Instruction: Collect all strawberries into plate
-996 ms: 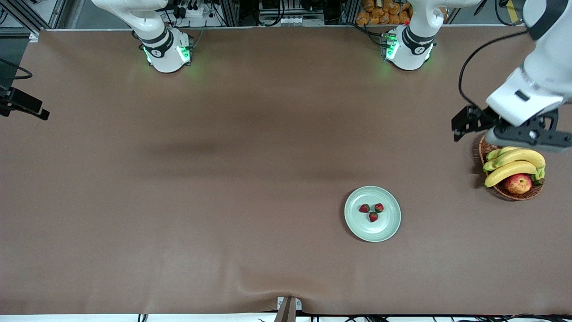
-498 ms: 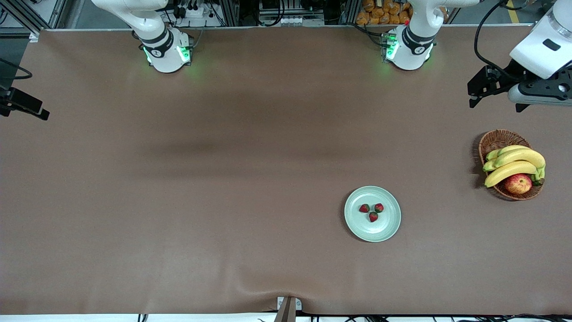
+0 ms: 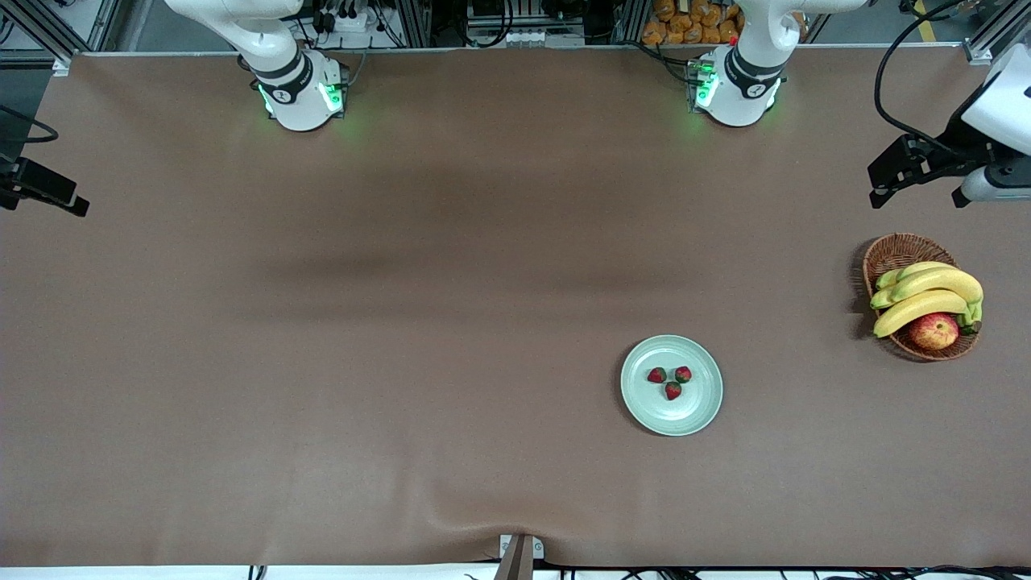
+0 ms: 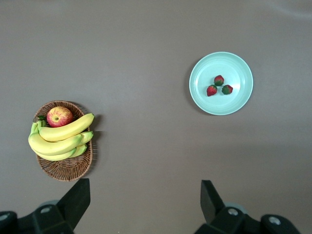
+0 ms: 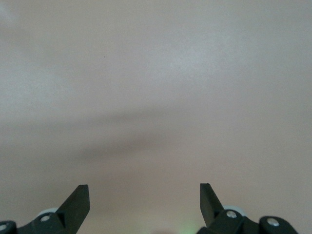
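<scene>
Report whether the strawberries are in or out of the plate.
In: all three strawberries lie clustered on the mint-green plate; none on the table.

Three strawberries (image 3: 671, 381), one plate (image 3: 702, 413), one basket (image 3: 894, 251), one bunch of bananas (image 3: 926, 294), one apple (image 3: 934, 330)

My two arms: white shells, black joints

Both bases (image 3: 302, 93) (image 3: 734, 90) are white and round, with a black ring and green lights. On the left arm I see a black cable (image 3: 894, 72) in a loop and a black camera bracket (image 3: 906, 165). The fingers (image 4: 78, 200) (image 5: 78, 202) are black wedges with silver screws.
</scene>
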